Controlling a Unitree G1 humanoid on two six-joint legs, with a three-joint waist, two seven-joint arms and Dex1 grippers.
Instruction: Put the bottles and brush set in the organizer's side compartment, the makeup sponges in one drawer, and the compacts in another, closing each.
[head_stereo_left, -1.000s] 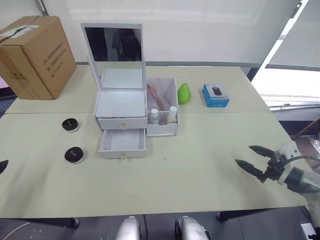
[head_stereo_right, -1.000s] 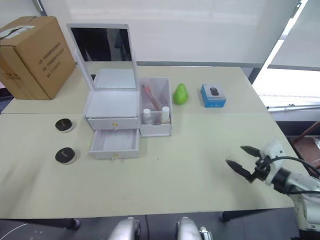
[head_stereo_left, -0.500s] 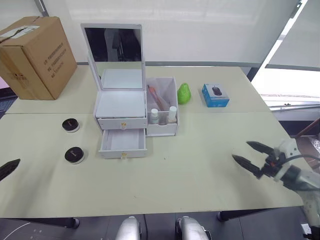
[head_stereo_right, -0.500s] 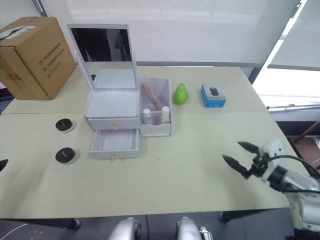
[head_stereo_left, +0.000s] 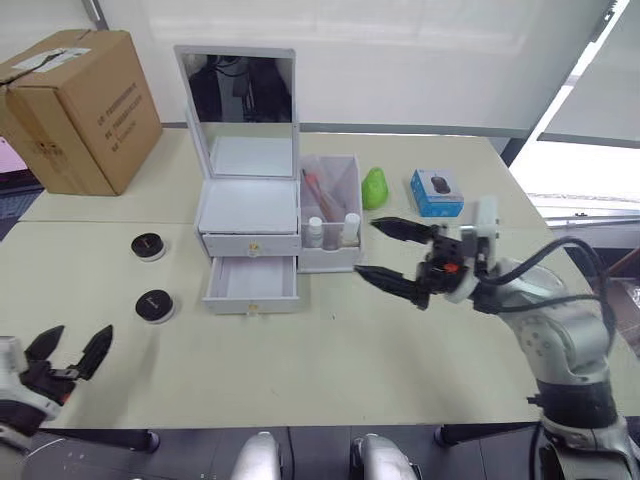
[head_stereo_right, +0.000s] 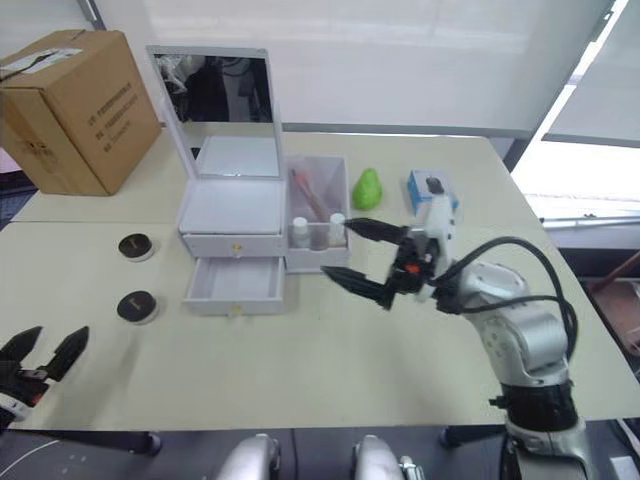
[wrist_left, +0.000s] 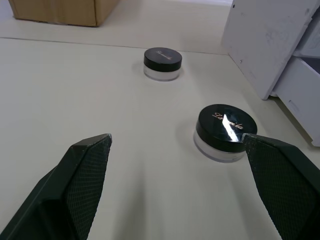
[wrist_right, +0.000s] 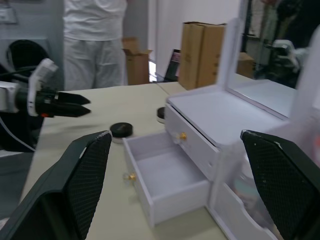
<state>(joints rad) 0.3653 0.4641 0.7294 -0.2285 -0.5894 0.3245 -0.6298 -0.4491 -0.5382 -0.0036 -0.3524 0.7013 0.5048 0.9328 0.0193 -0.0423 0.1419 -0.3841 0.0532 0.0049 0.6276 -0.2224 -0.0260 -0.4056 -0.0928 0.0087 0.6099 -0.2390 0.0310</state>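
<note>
The white organizer stands mid-table with its mirror lid upright, the upper drawer shut and the lower drawer pulled out, showing nothing inside. Its side compartment holds two small bottles and the brush set. Two black-lidded compacts lie left of the organizer. My left gripper is open, low at the front left, short of the nearer compact. My right gripper is open in the air just right of the side compartment. The makeup sponges are out of view.
A brown cardboard box sits at the back left. A green pear-shaped item and a small blue box lie right of the organizer. A person stands beyond the table's left end.
My right gripper swung from the table's front right up and left to beside the side compartment. My left gripper came further into view at the front left. The camera shifted slightly.
</note>
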